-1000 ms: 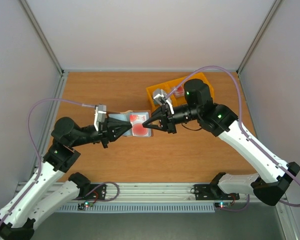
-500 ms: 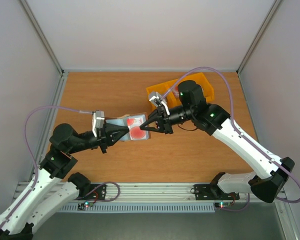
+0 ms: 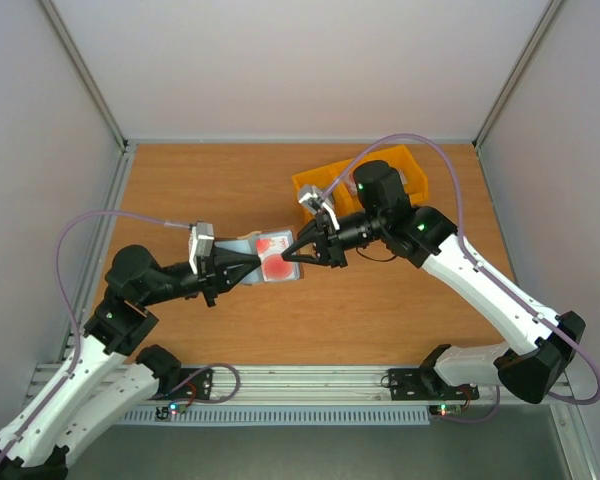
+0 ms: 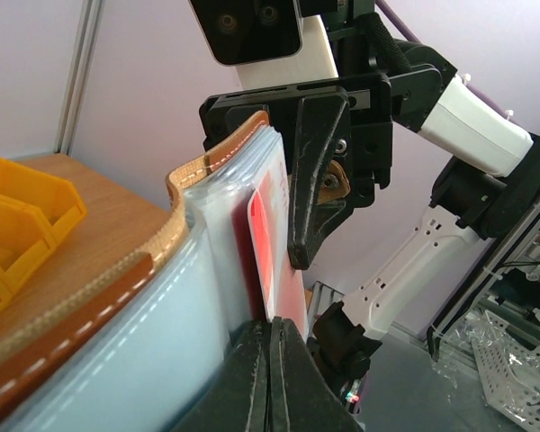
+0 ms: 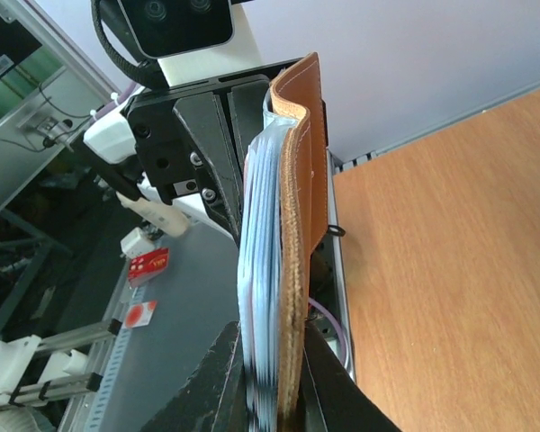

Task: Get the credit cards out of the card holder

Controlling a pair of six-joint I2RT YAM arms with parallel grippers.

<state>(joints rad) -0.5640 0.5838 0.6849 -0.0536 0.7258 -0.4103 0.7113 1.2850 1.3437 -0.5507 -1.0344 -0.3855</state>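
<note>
The card holder (image 3: 246, 244) hangs in the air between my two arms, brown leather outside (image 5: 308, 180) and grey-blue sleeves inside (image 4: 162, 342). My right gripper (image 3: 293, 256) is shut on its right end, one finger on the sleeves and one on the leather (image 5: 274, 405). A credit card (image 4: 263, 234), red with a white edge, sticks out of a sleeve. My left gripper (image 4: 272, 360) is shut on that card's near edge. From above, my left gripper (image 3: 248, 263) meets the holder's left side, and a pale card face with a red spot (image 3: 277, 263) shows on top.
The yellow three-part bin (image 3: 325, 185) stands on the wooden table (image 3: 230, 330) just behind my right wrist, also at the left of the left wrist view (image 4: 18, 216). Grey walls close in the left, back and right.
My left jaws have closed fully on the card's edge. Both arms and the holder have sunk slightly.
</note>
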